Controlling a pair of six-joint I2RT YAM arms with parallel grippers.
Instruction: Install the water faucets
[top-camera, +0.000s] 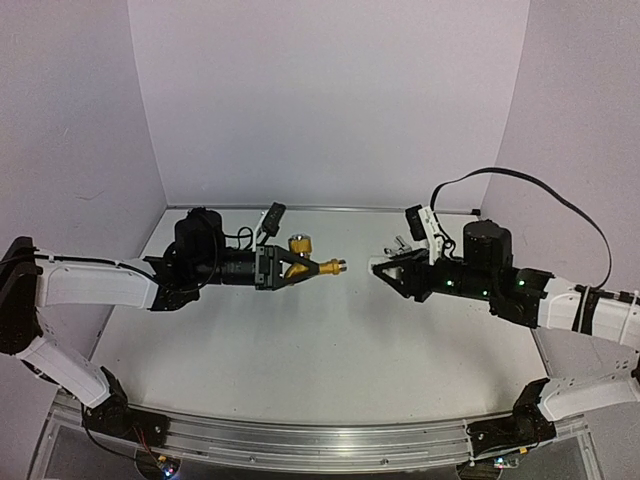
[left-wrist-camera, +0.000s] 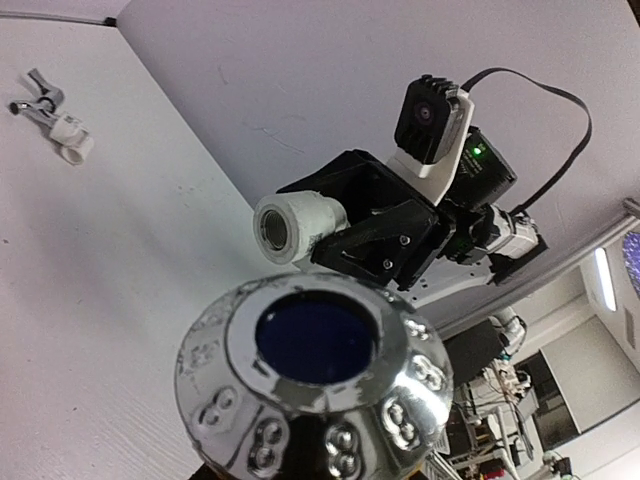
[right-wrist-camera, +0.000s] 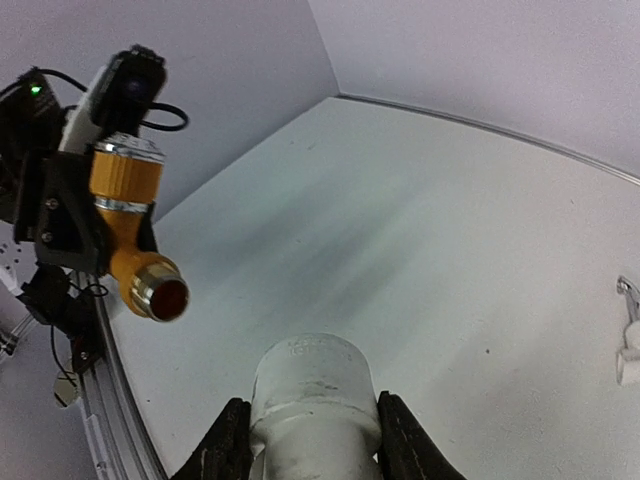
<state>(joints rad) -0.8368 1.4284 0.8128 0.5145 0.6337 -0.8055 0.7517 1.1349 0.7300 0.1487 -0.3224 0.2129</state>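
Brass-gold and held up off the table (top-camera: 300, 370), one faucet (top-camera: 318, 265) sits pinched in the left gripper (top-camera: 292, 268), lying roughly level with its threaded spout aimed to the right, toward the other arm. From the right wrist view you look almost straight into that open spout, with the dark fingers (right-wrist-camera: 70, 215) clamped on either side of the faucet body, and from the left wrist view its chrome cap (left-wrist-camera: 315, 370), which has a blue disc set in the middle, fills the bottom of the picture. Facing it, the right gripper (top-camera: 382, 268) is closed around a short white pipe fitting (right-wrist-camera: 315, 400), one finger pressed to each side, the fitting's open mouth turned toward the brass-gold faucet. The two parts are near each other in mid-air above the middle of the table, roughly in line but with a clear gap between them, not touching. The silver faucet (top-camera: 400, 243) lies on the table toward the back, just behind the right gripper and well apart from the left one. A second white fitting (left-wrist-camera: 72, 138) sits right against its end, though I can't tell from here whether the two are joined.
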